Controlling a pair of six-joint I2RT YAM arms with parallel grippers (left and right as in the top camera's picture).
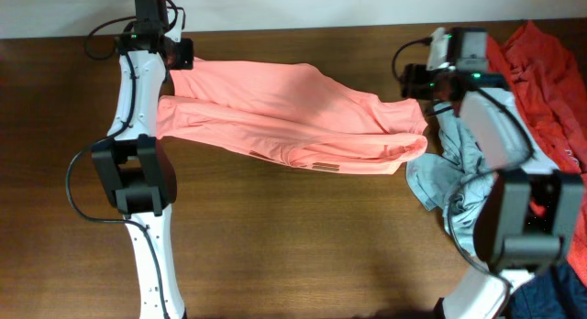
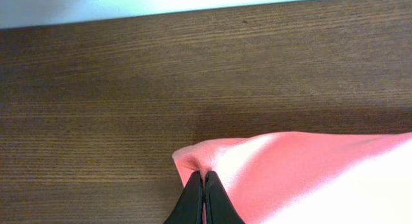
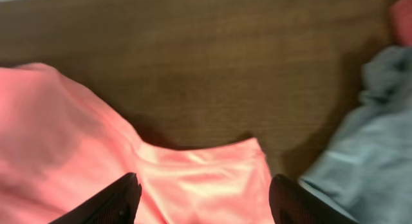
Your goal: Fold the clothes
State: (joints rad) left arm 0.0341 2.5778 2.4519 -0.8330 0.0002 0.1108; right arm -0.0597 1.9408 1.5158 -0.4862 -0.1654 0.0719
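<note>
Overhead: salmon-pink shirt [image 1: 293, 117] stretched across the wooden table [image 1: 275, 236], with a grey-blue garment [image 1: 445, 177] bunched at its right end. Left wrist: left gripper [image 2: 203, 179] pinched tight on the shirt's edge. Right wrist: right gripper [image 3: 205, 183] gapes wide over the shirt's corner.

Overhead evenly lit, sharp; right wrist view blurred; left wrist view sharp, bright sheen washing out pink shirt [image 2: 347, 192].
</note>
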